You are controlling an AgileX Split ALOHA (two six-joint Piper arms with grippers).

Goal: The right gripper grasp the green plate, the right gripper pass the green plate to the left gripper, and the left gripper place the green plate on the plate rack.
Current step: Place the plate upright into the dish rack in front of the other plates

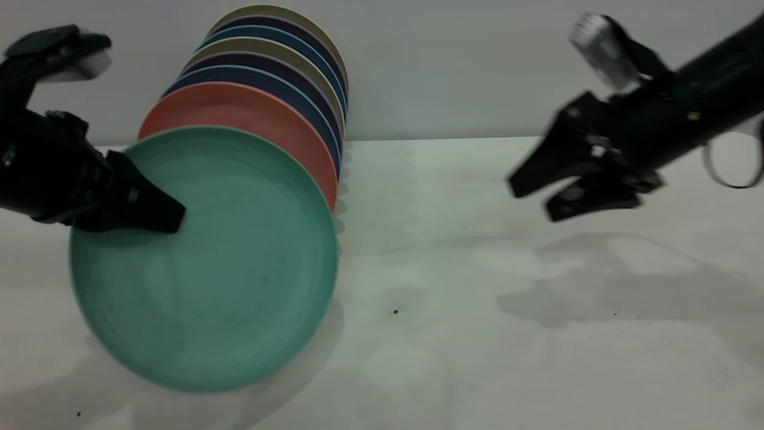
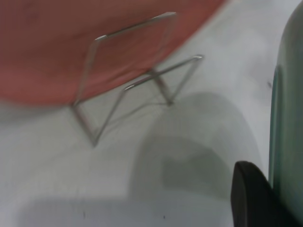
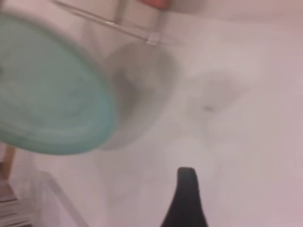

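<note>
The green plate [image 1: 227, 269] stands nearly upright in front of the row of racked plates, its lower edge close to the table. My left gripper [image 1: 170, 218] is shut on its left rim, one finger across the plate's face. In the left wrist view, one of its fingers [image 2: 251, 198] lies against the green plate [image 2: 289, 118]. The wire plate rack [image 2: 123, 75] shows empty loops in front of the salmon-pink plate [image 2: 71, 42]. My right gripper [image 1: 531, 200] is open and empty in the air at the right, well apart from the plate. The right wrist view shows the green plate [image 3: 47, 94] large at the upper left.
Behind the green plate, a salmon-pink plate [image 1: 239, 113] and several blue and beige plates [image 1: 280, 54] stand in a row in the rack, against the back wall. The white table [image 1: 477, 298] stretches between the two arms.
</note>
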